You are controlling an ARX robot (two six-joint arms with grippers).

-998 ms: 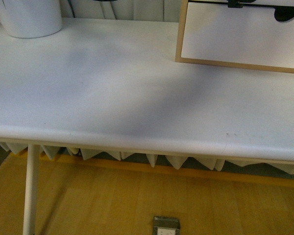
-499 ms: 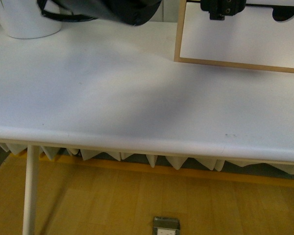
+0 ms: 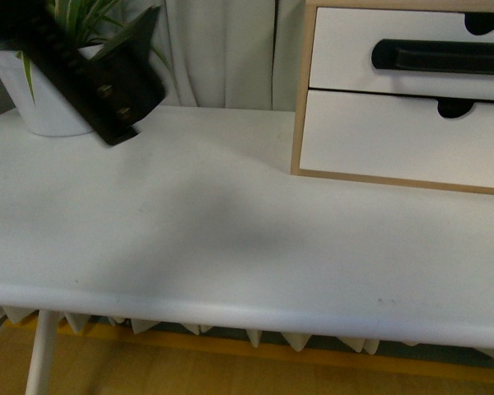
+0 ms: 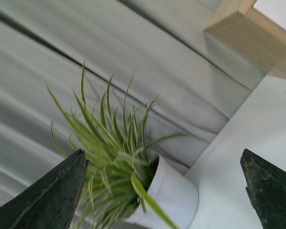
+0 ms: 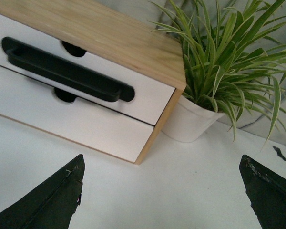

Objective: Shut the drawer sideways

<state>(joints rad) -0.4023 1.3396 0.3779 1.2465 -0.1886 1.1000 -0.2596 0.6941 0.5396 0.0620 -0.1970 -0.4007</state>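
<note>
**Both grippers wide and empty; handled drawer at the upper right**

In the upper left of the front view a round white plant pot (image 3: 41,111) stands on the white table (image 3: 230,247). It holds a plant with long green, pale-striped leaves (image 3: 86,16). The black end of the left arm (image 3: 99,78) hangs in front of the pot, above the tabletop.

At the upper right stands a light-wood-framed case (image 3: 301,90). Its upper compartment holds the white flat-fronted drawer (image 3: 342,49) with a long black bar handle (image 3: 445,56) and a semicircular notch in its top edge. Below it is a white drawer front with only a notch (image 3: 370,144). The two fronts look about level, and nothing inside either can be seen.

The left gripper (image 4: 162,191) has its dark fingers (image 4: 52,195) spread wide, holding nothing, with the pot and plant seen between them. The right gripper (image 5: 162,191) also has its fingers (image 5: 47,200) spread wide and empty above the table, apart from the case.
</note>
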